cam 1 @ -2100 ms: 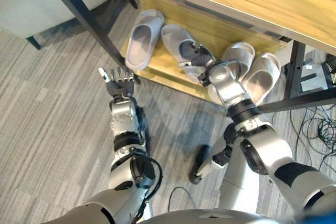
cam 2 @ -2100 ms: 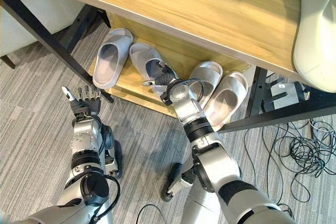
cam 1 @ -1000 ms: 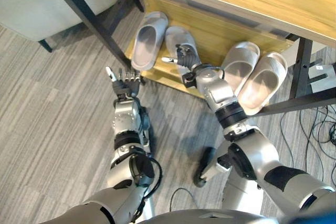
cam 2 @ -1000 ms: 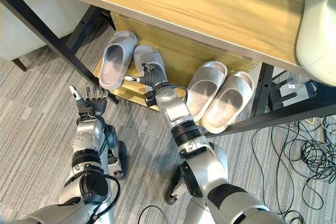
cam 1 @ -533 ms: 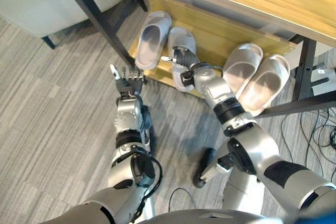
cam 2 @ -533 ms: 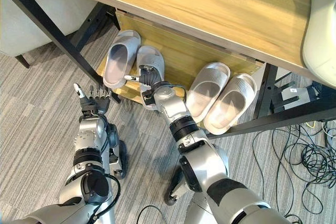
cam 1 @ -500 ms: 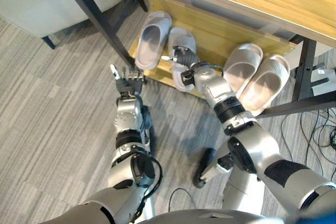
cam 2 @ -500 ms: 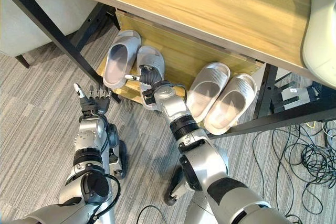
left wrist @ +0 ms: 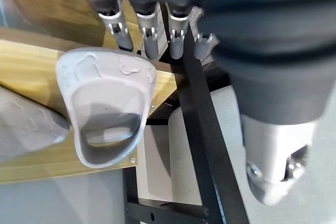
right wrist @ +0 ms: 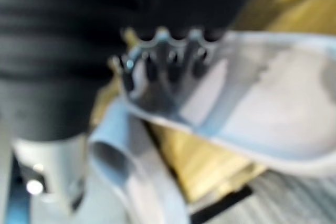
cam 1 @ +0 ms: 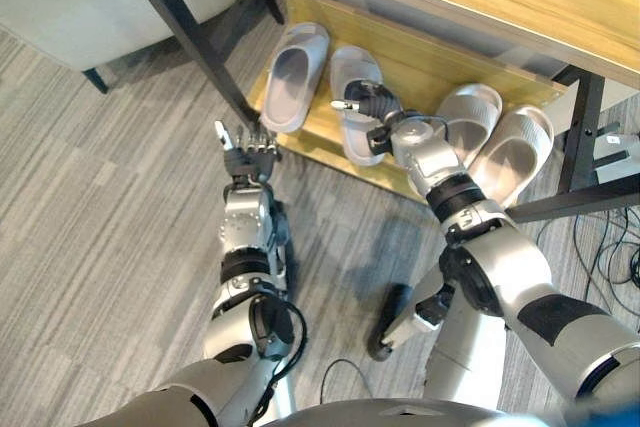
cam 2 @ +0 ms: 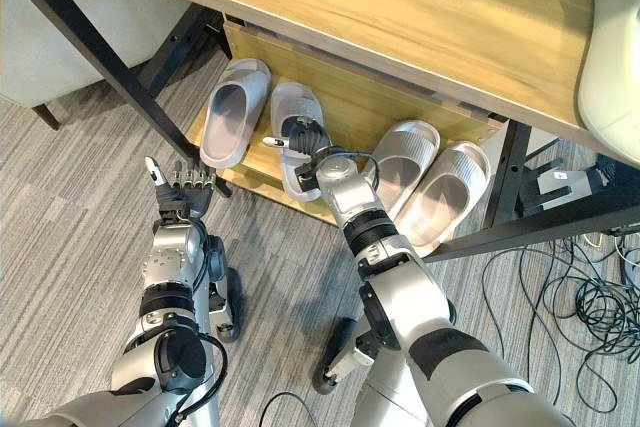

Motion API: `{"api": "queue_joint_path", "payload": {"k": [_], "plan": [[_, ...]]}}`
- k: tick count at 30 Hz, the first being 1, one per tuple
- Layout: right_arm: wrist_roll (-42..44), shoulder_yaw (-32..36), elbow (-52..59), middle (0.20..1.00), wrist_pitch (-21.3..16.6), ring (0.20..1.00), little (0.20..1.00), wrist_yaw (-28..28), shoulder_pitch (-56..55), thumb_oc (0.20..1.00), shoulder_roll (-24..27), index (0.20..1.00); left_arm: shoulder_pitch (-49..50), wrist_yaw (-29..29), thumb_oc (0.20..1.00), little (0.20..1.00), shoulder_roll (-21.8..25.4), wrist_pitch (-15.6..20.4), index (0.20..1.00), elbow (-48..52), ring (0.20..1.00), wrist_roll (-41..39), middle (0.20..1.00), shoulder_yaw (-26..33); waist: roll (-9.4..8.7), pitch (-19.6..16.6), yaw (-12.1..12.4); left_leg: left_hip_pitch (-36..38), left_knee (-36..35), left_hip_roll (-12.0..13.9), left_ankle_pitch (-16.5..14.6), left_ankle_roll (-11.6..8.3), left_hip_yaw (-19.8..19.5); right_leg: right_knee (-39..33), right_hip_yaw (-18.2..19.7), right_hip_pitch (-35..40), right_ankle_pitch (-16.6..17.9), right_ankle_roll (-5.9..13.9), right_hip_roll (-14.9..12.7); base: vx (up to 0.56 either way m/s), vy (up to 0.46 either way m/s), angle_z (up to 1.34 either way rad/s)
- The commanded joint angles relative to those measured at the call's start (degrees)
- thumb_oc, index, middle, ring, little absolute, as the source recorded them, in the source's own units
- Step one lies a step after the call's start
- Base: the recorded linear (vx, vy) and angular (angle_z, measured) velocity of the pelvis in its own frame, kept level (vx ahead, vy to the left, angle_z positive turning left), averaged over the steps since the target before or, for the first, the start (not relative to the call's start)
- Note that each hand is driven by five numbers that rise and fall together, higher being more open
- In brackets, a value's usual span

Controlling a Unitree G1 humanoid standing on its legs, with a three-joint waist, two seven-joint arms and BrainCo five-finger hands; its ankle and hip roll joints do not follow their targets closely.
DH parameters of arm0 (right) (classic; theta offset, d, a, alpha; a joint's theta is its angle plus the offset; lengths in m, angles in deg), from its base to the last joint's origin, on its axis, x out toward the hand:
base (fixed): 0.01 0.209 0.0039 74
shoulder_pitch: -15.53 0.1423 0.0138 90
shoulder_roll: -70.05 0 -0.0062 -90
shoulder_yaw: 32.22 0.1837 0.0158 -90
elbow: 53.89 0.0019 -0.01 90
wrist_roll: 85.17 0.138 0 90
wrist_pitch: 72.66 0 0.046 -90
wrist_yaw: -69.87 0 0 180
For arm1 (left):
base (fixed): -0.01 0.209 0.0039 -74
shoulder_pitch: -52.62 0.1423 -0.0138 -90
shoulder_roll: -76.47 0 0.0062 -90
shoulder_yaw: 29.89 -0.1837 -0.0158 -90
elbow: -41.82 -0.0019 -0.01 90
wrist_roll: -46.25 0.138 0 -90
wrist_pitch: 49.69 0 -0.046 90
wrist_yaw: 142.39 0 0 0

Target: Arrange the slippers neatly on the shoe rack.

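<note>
Under the wooden rack (cam 1: 415, 67), right hand (cam 2: 305, 140) grips the slipper (cam 1: 355, 102) lengthwise beneath its fingers, while the spread left hand (cam 1: 245, 147) hovers farther off.

Grey striped carpet (cam 1: 90, 247), wooden tabletop (cam 2: 400, 17) on black legs, tangled cables (cam 2: 590, 297)

Slippers (cam 2: 232, 110) matt, probably foam; shoe rack (cam 2: 365, 112) smooth wood; carpet (cam 2: 70, 237) ribbed.
</note>
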Motion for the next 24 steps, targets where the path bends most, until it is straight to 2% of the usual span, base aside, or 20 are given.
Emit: {"api": "queue_joint_path", "payload": {"k": [1,10,19,24], "plan": [[1.26,-2.35,0.62,1.0,-4.97,1.0,1.0,-2.72,9.62,1.0,1.71,1.0,10.63,-1.73,1.0,1.0,-6.32,-1.14,1.0,-4.24,1.0,0.15,1.0,-2.77,-0.16,5.77,-0.19,6.08,-4.74,3.15,-5.1,-5.27,-8.76,13.72,2.98,7.31,1.44,2.13,-0.78,0.01,-0.009,0.04],[4.82,-1.11,-3.33,1.0,-5.22,1.0,1.0,-4.01,11.68,1.0,-0.03,1.0,9.56,-3.23,1.0,1.0,-7.1,-0.8,1.0,-4.24,1.0,-0.16,1.0,-2.92,-0.07,6.29,0.68,6.08,-5.25,3.29,-4.47,-5.2,-8.72,13.97,3.26,7.67,1.7,2.47,-1.4,0.0,-0.001,0.02],[8.58,-4.37,-10.05,1.0,-7.81,1.0,1.0,-5.36,16.77,1.0,2.02,1.0,8.84,-4.39,1.0,1.0,-8.25,-0.13,1.0,-1.85,1.0,0.69,1.0,-5.0,-0.34,8.29,2.44,6.08,-6.21,2.79,-3.31,-4.99,-7.99,13.88,4.13,7.98,2.45,3.25,-1.99,-0.01,0.021,0.11],[9.11,-6.34,-12.21,1.0,-7.37,1.0,1.0,-5.48,18.44,1.0,2.49,1.0,9.71,-4.64,1.0,1.0,-8.84,0.41,1.0,-1.87,1.0,0.55,1.0,-5.78,-1.31,9.61,3.51,6.08,-6.81,2.17,-3.06,-5.03,-8.08,13.36,4.04,8.75,2.91,3.79,-2.34,0.03,0.031,0.02]]}}
